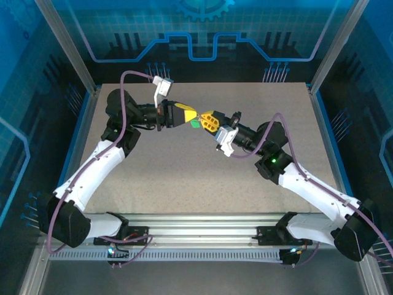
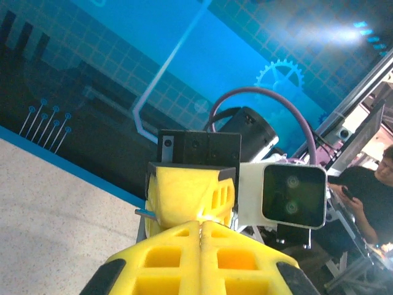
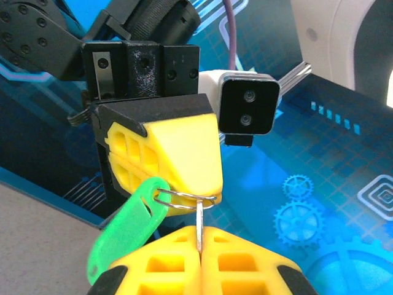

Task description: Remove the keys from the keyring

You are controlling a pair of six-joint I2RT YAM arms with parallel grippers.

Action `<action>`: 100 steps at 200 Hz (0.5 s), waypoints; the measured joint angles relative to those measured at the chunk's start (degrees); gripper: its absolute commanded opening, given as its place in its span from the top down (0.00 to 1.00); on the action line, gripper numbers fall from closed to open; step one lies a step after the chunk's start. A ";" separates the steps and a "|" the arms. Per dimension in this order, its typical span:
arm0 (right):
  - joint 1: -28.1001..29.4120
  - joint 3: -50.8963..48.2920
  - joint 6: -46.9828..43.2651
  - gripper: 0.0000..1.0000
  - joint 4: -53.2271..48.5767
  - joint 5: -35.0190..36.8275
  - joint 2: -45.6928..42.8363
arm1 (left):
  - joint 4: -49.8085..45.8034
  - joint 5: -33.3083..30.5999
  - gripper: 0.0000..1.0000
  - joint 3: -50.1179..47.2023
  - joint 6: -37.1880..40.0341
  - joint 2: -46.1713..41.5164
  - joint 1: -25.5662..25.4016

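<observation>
Both grippers meet tip to tip above the middle of the table. My right gripper [image 3: 200, 233] is shut on the thin shank of the small grey key [image 3: 199, 216], which stands upright out of its tips. The key's head hangs on a thin wire ring [image 3: 184, 198]. That ring also passes through the eye of the bright-green keyring tag [image 3: 123, 230], which dangles to the left. My left gripper [image 3: 207, 188] is shut on the wire ring's upper side. From above, the tag [image 1: 195, 124] peeks out between the left gripper [image 1: 189, 117] and the right gripper [image 1: 207, 121].
The speckled grey table [image 1: 184, 178] lies below the raised grippers. Blue panel walls and metal frame posts [image 1: 61, 43] enclose it on three sides. A rail [image 1: 196, 236] runs along the near edge between the arm bases.
</observation>
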 measured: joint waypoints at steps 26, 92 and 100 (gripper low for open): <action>1.86 -0.90 -2.03 1.00 2.23 2.29 0.63 | 1.05 -2.51 1.00 -0.35 -0.13 -0.85 -0.02; 3.82 -1.64 -5.35 1.00 4.87 6.75 1.55 | 2.19 -4.66 1.00 -1.90 -0.20 -1.29 0.04; 3.82 -1.64 -5.31 1.00 4.87 6.73 1.55 | 2.19 -4.70 1.00 -2.01 -0.20 -1.33 0.04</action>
